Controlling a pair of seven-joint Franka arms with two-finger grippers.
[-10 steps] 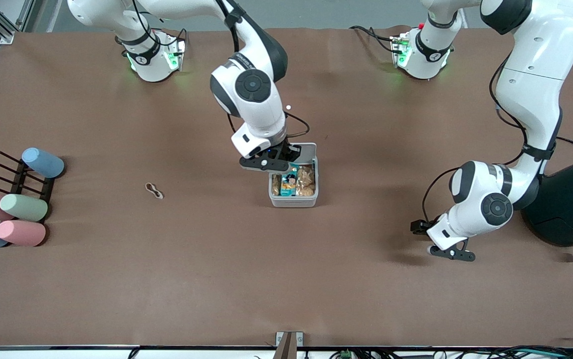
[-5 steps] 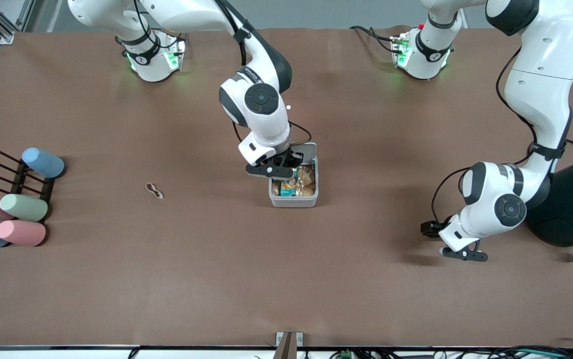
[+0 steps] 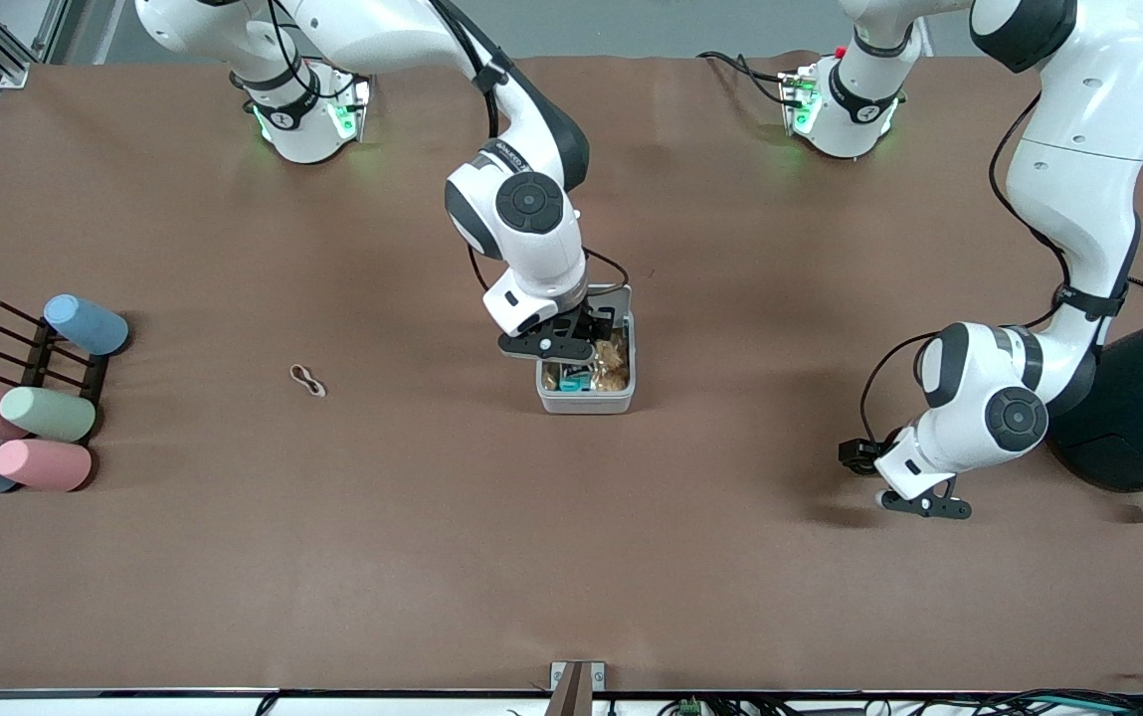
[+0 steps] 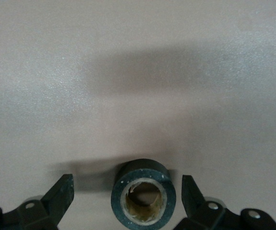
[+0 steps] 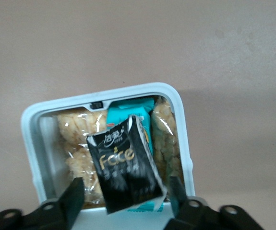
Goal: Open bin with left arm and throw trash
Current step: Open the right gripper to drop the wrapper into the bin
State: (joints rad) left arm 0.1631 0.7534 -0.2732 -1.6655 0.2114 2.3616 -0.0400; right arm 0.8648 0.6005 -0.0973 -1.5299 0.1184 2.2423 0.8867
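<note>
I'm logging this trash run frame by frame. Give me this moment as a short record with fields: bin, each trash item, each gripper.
bin: open, mid-table, snack bags inside
black packet: over the open bin, between the right gripper's spread fingers, which do not pinch it
beige band: on the table, toward the right arm's end
tape ring: on the table, between the left gripper's open fingers, untouched
right gripper: open, over the bin
left gripper: open, low over the tape ring

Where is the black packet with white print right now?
The black packet is just above the open white plastic bin at mid-table, between the right gripper's open fingers.
</note>
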